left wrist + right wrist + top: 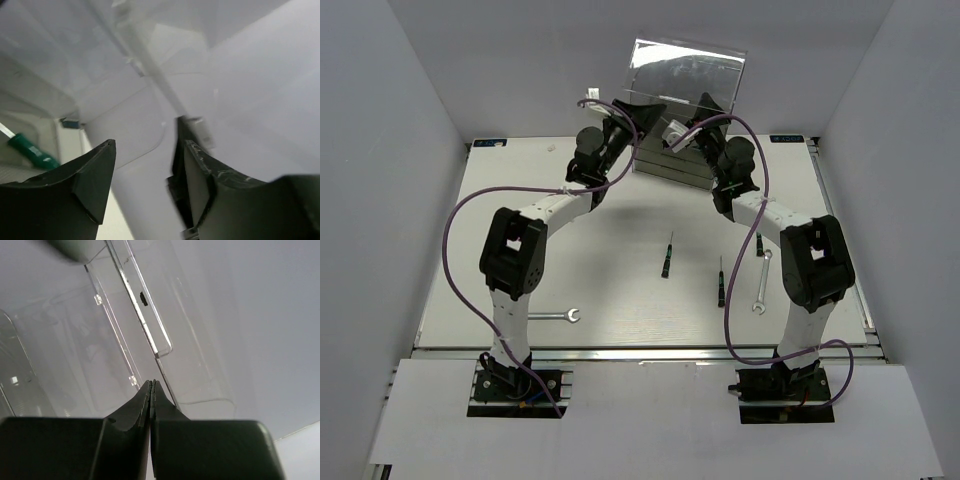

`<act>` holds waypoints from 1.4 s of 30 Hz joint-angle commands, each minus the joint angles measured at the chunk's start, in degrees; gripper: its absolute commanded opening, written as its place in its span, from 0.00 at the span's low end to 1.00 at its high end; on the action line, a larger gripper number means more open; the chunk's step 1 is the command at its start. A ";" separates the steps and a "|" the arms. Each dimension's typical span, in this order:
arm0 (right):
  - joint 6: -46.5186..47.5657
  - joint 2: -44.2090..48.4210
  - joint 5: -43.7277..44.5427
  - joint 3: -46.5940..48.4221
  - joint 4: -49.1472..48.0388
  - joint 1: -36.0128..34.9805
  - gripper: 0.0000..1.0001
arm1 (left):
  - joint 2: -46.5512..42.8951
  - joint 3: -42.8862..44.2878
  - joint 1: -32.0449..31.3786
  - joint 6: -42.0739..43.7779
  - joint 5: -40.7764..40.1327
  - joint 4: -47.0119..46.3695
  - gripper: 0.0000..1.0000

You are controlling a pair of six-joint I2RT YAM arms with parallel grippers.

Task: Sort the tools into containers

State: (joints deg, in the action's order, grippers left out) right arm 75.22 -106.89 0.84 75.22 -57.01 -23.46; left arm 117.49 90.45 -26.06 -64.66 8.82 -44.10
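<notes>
The clear plastic cabinet (688, 78) stands at the back middle of the table. My left gripper (640, 112) is at its left side, jaws open, with nothing between the fingers (97, 165). A green-handled screwdriver (31, 150) shows through the plastic at the left. My right gripper (682, 130) is shut and empty, its tips (152, 384) close to the cabinet's clear drawers (150, 320). Two screwdrivers (666, 258) (721, 283) and two silver wrenches (560, 316) (761, 290) lie on the table.
A small dark tool (758, 246) lies beside the right arm. Purple cables loop from both arms over the table. Grey walls close in the left, right and back of the white table (620, 220).
</notes>
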 commanded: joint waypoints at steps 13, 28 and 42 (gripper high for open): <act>-2.71 2.56 0.65 -0.42 -4.42 0.08 0.00 | -33.79 -24.63 0.40 16.23 -16.24 31.11 0.62; -4.91 3.97 1.18 -4.55 -4.07 0.08 0.00 | -22.84 -16.98 11.29 22.82 -28.33 91.47 0.71; -5.35 4.24 1.53 -5.87 -5.21 0.09 0.00 | -12.29 -11.70 13.58 25.91 -37.21 105.70 0.72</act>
State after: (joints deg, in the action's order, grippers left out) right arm 70.85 -105.80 1.30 69.08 -56.86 -23.46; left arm 102.63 78.28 -13.58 -37.12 -25.23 55.33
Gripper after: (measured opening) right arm 0.011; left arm 0.723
